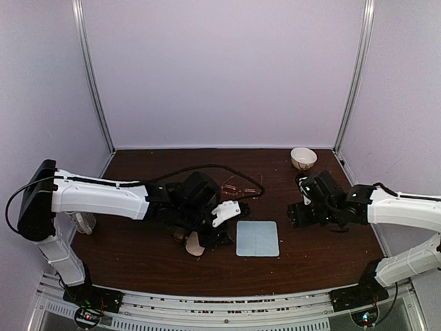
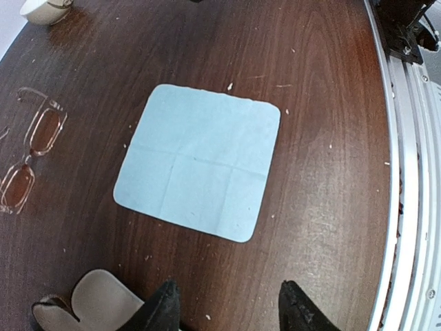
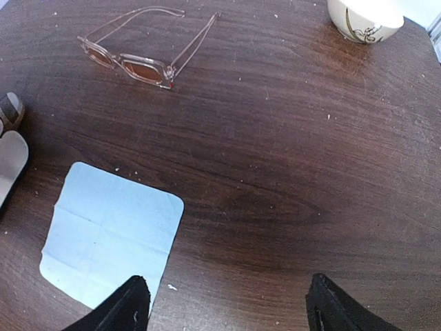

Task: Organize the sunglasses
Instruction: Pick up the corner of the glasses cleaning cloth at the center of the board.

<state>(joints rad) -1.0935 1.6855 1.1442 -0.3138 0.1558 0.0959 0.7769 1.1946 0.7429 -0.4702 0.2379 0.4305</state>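
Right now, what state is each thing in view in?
Reddish-copper thin-framed sunglasses: temples unfolded, lying unheld.
Light blue square cloth: spread flat.
Beige-lined case: lying open.
White ceramic bowl: upright.
Left gripper: open, empty.
Right gripper: open, empty.

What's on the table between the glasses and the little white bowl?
Nothing. Between the sunglasses and the bowl there is only bare brown table. The right wrist view shows it best.

A dark wooden table [image 1: 313, 265], flecked with pale crumbs [image 2: 230, 87], was enclosed by 3 plain lilac walls [image 1: 227, 69]; 2 metal posts [image 1: 94, 76] were set at the back corners, evenly lit.
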